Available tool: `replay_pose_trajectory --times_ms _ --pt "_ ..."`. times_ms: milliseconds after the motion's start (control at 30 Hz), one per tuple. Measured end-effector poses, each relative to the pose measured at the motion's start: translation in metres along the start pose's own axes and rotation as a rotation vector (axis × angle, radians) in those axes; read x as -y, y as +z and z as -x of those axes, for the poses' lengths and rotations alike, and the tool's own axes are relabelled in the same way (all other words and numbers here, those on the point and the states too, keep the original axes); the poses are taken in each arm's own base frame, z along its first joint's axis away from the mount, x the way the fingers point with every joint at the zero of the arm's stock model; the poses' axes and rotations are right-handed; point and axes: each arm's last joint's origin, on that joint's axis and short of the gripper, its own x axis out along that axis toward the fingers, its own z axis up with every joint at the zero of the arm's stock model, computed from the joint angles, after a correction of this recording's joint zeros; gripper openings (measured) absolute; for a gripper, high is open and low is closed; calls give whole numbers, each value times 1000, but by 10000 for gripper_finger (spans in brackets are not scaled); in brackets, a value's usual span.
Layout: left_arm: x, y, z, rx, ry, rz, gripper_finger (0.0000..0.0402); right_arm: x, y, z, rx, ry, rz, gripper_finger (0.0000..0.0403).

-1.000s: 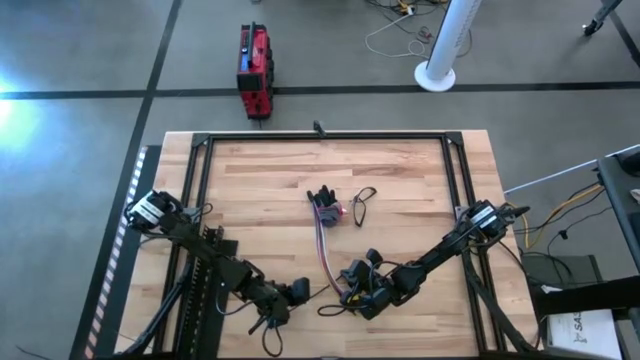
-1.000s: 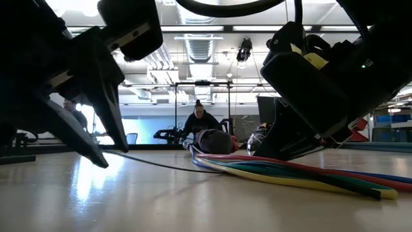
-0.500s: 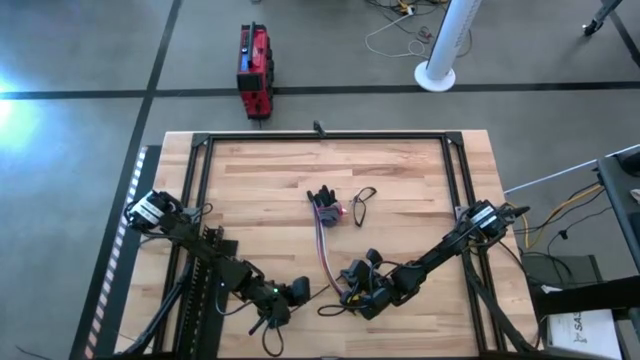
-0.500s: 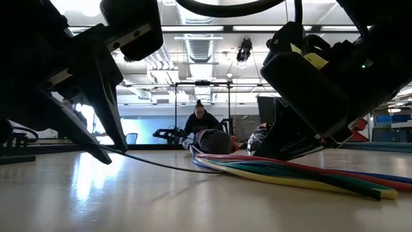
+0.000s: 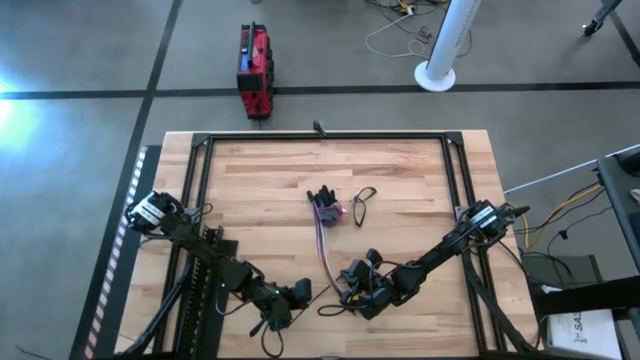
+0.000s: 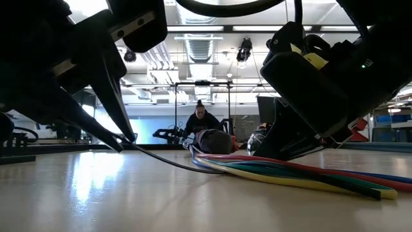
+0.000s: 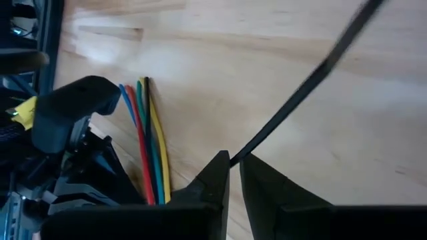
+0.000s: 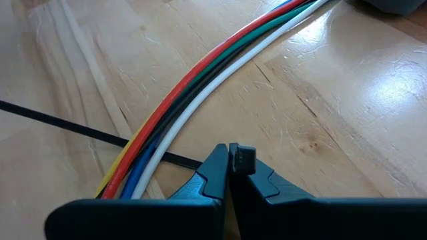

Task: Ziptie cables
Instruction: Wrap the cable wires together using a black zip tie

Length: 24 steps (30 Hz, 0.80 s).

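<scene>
The cables (image 5: 323, 245) lie on the table as a bundle of coloured wires, their near ends (image 7: 143, 90) beside my right gripper. The ziptie (image 8: 60, 123), a thin black strap, passes under the cables (image 8: 200, 80) on the wood. My left gripper (image 5: 292, 302) is near the front edge, left of the cables, shut on one end of the ziptie (image 7: 300, 93). My right gripper (image 5: 350, 292) sits low over the cables' near end, shut, with the strap's other end at its fingertips (image 8: 230, 157). My left gripper pinches the ziptie's end (image 7: 235, 159) between its two fingertips, which slant down toward the table (image 6: 125, 140). The strap (image 6: 167, 161) slopes down from them to the wood and runs under the cables. My right gripper meets the ziptie where the strap (image 8: 190, 161) runs in behind its fingertip; a small dark block (image 8: 244, 157) sits at the tips. The fingers slant down, and this end stays low at the table.
A black connector block (image 5: 322, 200) caps the cables' far end, with a small black wire loop (image 5: 362, 203) to its right. Black frame rails (image 5: 320, 138) border the table. People and equipment show in the room beyond (image 6: 199, 122).
My left gripper has moved a little toward the cables and risen slightly, and its fingertips have drawn together on the ziptie's end. That end is now lifted off the wood, so the strap slants up to the fingers. The cables have stayed in place.
</scene>
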Motion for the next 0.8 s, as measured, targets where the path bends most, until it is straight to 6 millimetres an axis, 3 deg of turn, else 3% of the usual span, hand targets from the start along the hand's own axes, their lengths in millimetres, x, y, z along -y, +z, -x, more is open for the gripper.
replay_pose_trajectory --times_ms 800 --pt "-4 3 0 33 36 102 2 0 0 0 7 -2 -2 0"
